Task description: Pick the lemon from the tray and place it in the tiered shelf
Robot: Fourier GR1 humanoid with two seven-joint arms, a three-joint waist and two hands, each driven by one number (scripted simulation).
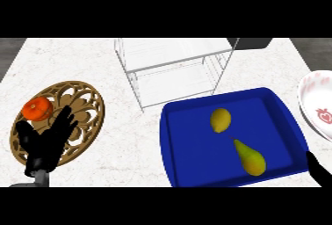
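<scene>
**Item 1, lemon** (220, 119): lies loose on the floor of the blue tray (191, 149), towards the tray's far side; nothing holds it

**Item 2, pear** (250, 159): same tray, nearer side; its stalk end points at the lemon, close by but apart

**Item 3, tiered shelf** (170, 67): wire frame, upright at the far edge of the desk (123, 145), just beyond the tray's far left corner

**Item 4, wooden stand** (84, 105): round, pierced pattern, by the desk's left edge; carries an orange fruit (37, 109)

**Item 5, white plate** (318, 99): at the desk's right edge, partly cut off

**Item 6, left robot hand** (42, 147): over the near part of the wooden stand, fingers straight and spread, holding nothing, at rest

**Item 7, right robot hand** (316, 169): only a dark sliver by the tray's near right corner; wide or narrow cannot be told

**Status:** the pick looks not yet begun

**Hazards, as judged:**
- A reach from the near right passes over the pear, so the wrong fruit could be knocked or taken
- The round lemon may roll on the tray floor if nudged
- The thin shelf wires could catch the robot hand on entry, or let the lemon roll off a level
</scene>
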